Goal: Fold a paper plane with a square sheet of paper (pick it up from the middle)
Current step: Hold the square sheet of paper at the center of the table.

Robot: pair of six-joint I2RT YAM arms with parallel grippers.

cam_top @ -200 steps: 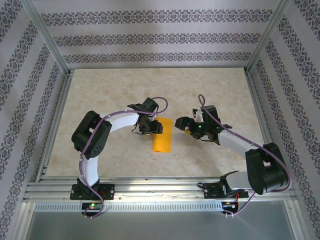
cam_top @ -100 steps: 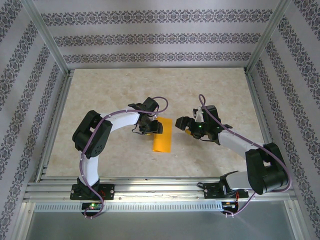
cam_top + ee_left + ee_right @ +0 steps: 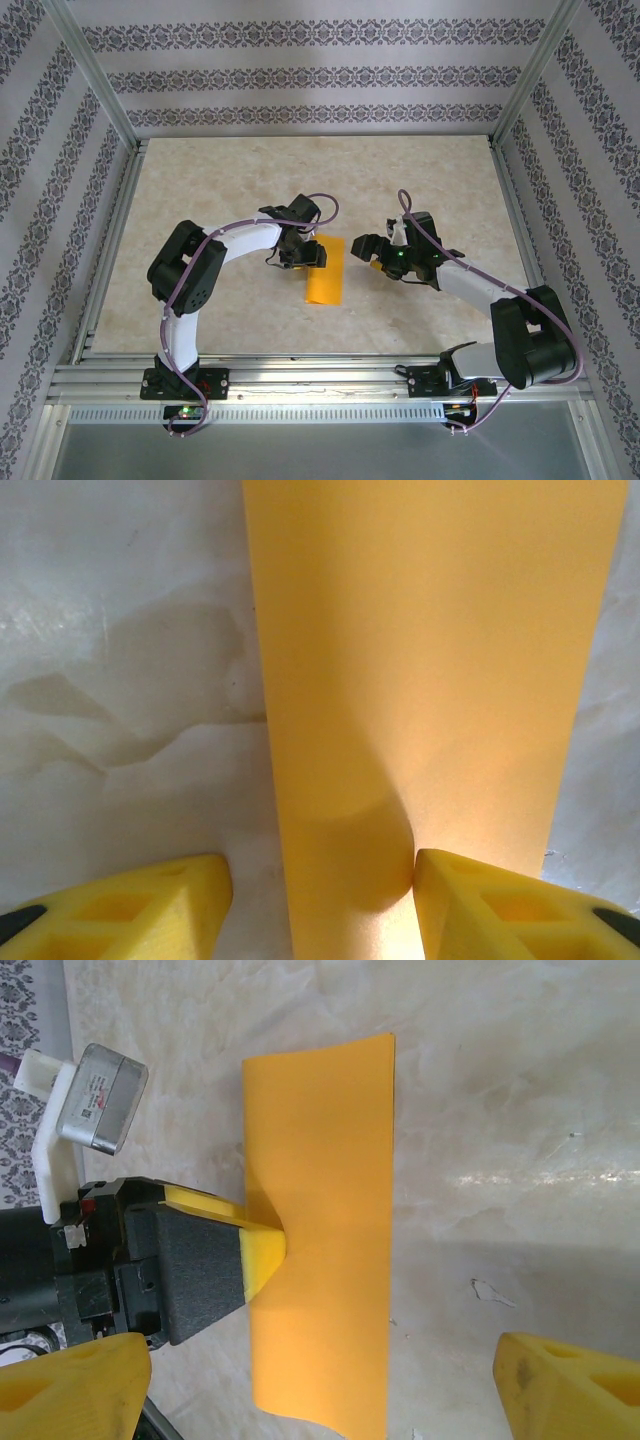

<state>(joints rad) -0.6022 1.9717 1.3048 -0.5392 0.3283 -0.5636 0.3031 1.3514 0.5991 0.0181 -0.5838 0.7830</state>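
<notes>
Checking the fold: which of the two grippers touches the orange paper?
The left gripper: its yellow finger touches the thin orange paper sheet; the right gripper hangs open, apart.

My left arm point(image 3: 235, 243) has crept slightly toward three o'clock, elbow and purple cable loop point(image 3: 327, 204) with it, carrying the left gripper point(image 3: 308, 256) a hair along.

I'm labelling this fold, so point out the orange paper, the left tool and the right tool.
orange paper point(image 3: 328, 282), top external view, its bare lower half.
left tool point(image 3: 320, 880), left wrist view, midway between its fingertips.
right tool point(image 3: 322, 1355), right wrist view, midway between its fingertips.
</notes>
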